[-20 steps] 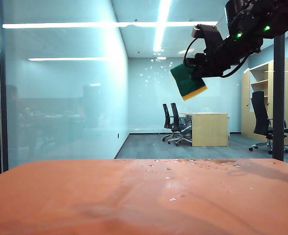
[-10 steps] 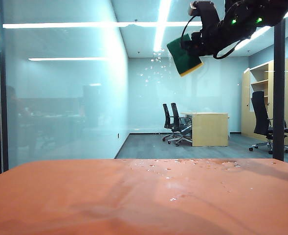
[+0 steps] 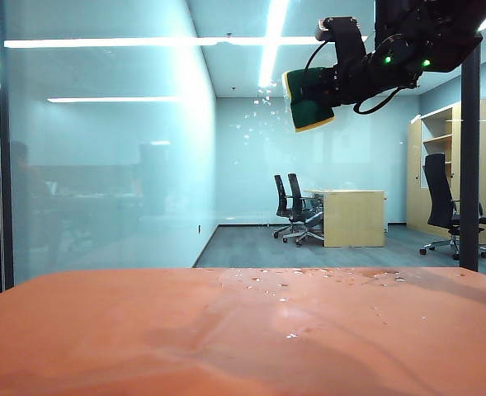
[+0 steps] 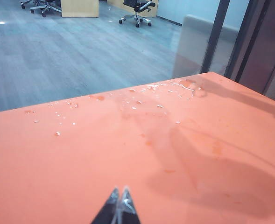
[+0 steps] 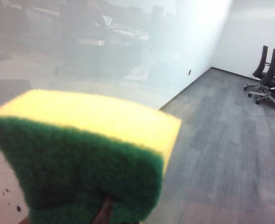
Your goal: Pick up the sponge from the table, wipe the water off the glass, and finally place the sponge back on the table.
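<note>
High at the upper right of the exterior view, my right gripper [image 3: 330,86] is shut on the sponge [image 3: 308,101]. Its green scouring face is turned toward the exterior camera, with the yellow foam along its lower edge. Water [image 3: 255,122] speckles the pane just left of and below the sponge. In the right wrist view the sponge [image 5: 90,154] fills the foreground in front of the glass [image 5: 128,46]; my fingers are almost hidden behind it. My left gripper [image 4: 120,195] is shut and empty, low over the orange table [image 4: 81,154].
Small droplets lie on the table [image 3: 143,338] near its far edge [image 3: 292,287], also visible in the left wrist view as droplets [image 4: 137,100]. Dark vertical frames [image 3: 471,165] stand at the pane's right and left edges. An office with desk and chairs shows through the glass.
My right gripper has carried the sponge up and to the left, close to the droplets on the pane. The left gripper has stayed still.
</note>
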